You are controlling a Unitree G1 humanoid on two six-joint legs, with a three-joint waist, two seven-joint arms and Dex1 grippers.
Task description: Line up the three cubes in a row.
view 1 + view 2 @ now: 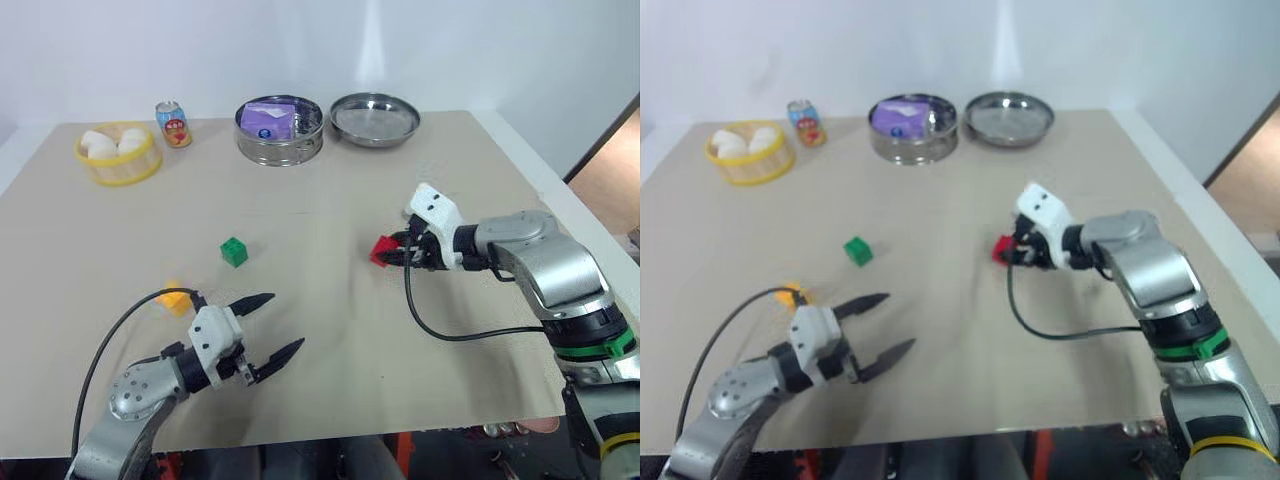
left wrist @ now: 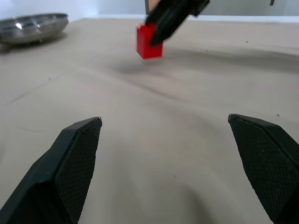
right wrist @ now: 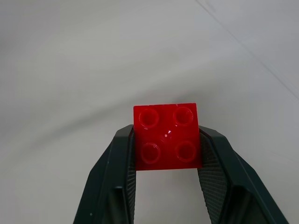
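1. The table (image 1: pixel 330 330) carries the whole job, and no row exists yet: the three cubes lie well apart in a loose triangle. Judging from that spread, the task is at its start, with one cube picked up and two untouched.
2. The right gripper (image 1: pixel 398 255) is clamped on the red cube (image 3: pixel 167 136), its two black fingers pressing opposite side walls with the studs facing the wrist camera. In the left wrist view the cube appears raised off the cloth, a faint shadow below it. It sits at about 3 o'clock from the green cube.
3. The left gripper (image 1: pixel 272 325) hovers low near the table's front edge with its fingers spread wide and nothing between them; it points toward the red cube.
4. The green cube (image 1: pixel 234 252) rests alone mid-table, free of both arms. It looks like the natural anchor for the row.
5. The yellow-orange cube (image 1: pixel 176 299) lies at about 7 o'clock from the green one, just beyond the left arm.
6. Left to do, as I judge it: set the red cube beside the green, then bring the yellow-orange one in line.
7. Hard to read: the left arm's cable and wrist crowd the yellow-orange cube, so its studs and full outline are unclear, and how high the red cube hangs is uncertain.
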